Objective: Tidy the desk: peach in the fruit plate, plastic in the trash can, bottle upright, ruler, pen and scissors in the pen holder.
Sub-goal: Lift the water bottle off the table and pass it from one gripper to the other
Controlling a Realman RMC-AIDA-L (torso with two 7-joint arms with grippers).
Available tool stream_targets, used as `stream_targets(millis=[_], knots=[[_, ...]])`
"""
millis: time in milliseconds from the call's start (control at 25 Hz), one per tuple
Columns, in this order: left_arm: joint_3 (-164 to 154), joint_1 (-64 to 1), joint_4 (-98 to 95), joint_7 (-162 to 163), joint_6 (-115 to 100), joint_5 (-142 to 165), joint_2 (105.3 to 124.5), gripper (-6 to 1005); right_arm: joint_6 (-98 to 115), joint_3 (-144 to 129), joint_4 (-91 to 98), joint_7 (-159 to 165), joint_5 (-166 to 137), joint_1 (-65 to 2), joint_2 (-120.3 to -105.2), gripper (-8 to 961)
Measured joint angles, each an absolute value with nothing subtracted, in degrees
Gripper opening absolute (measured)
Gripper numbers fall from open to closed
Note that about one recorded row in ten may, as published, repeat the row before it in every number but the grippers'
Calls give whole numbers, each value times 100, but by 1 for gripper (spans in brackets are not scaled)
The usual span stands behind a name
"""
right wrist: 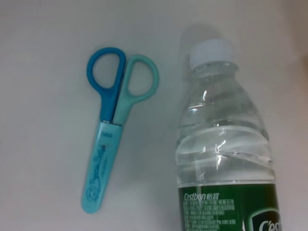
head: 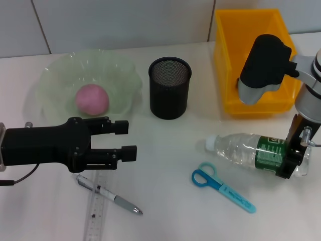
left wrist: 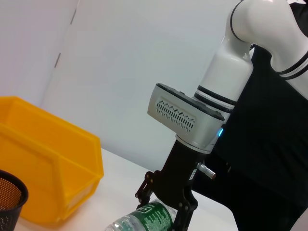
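The right claw (head: 292,161) is clamped on the base end of the clear plastic water bottle with a green label (head: 251,149), which lies on its side on the white surface (head: 170,201) with its white cap pointing away from the claw toward the left arm; the left wrist view shows the black fingers (left wrist: 185,211) straddling the green label. Just beside the bottle, on the near side of that claw, lie the small blue and teal scissors in a light blue sheath (head: 220,187), touching nothing. Beyond the right claw stands the yellow plastic bin (head: 228,70), whose inside shows no contents here. The left claw (head: 123,140) hovers with its black fingers spread wide, holding nothing. Just beyond it sits the translucent pale green scalloped plate (head: 55,75) with the pink round peach (head: 92,99) resting in it. Ahead of the left claw's fingertips, toward the bin, stands the black mesh pen holder (head: 170,88), upright, its interior dark. Beneath and near that claw lie the grey pen (head: 110,196) and the clear ruler (head: 96,213), the pen crossing over the ruler.
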State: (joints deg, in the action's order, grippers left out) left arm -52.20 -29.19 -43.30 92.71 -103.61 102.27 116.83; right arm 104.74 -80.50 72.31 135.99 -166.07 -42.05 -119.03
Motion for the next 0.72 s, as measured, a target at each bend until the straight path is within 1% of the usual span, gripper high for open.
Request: stream_targets(millis=[320,720], knots=[[-5220,-2910,-4324,9246,-10363,10208,11682,784,10517,-8075,6914,13505,-16678,-4366,-11901,763],[-5220,-2927,-4324,9255,-10361,10208,11680,783,10648,-8087,7032,13492,-16681,-4426,-11902,763]])
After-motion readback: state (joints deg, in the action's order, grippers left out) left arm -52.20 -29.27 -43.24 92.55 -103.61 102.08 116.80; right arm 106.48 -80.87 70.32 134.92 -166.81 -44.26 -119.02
